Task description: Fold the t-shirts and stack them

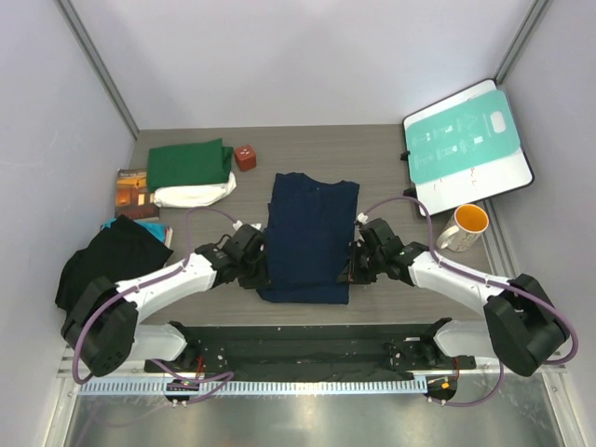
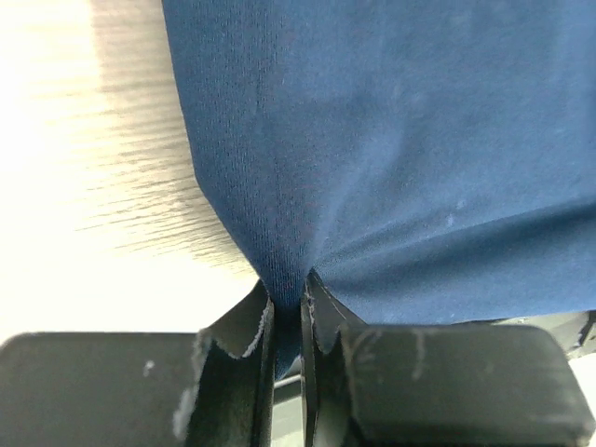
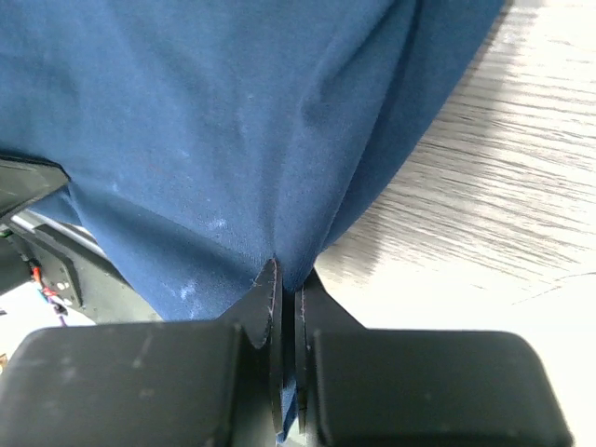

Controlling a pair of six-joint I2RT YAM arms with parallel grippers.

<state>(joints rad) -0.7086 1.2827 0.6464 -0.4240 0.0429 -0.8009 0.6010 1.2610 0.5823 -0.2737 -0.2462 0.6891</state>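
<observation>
— Where is the navy blue cloth t-shirt [image 1: 309,237]?
— Mid-table on the grey wood tabletop [image 1: 372,163], folded into a long rectangle.
— The grippers?
— The left gripper [image 2: 288,303] pinches its left edge, and the right gripper [image 3: 287,284] is clamped on its right edge.
— Other shirts?
— The folded dark green t-shirt [image 1: 189,164] touches the cream-white t-shirt [image 1: 194,194], back left.

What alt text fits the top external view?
A partly folded navy t-shirt lies mid-table, with the left end effector shut on its left edge and the right end effector shut on its right edge. A folded green t-shirt overlaps a white t-shirt at far left; a mug and a teal board sit at right.
</observation>
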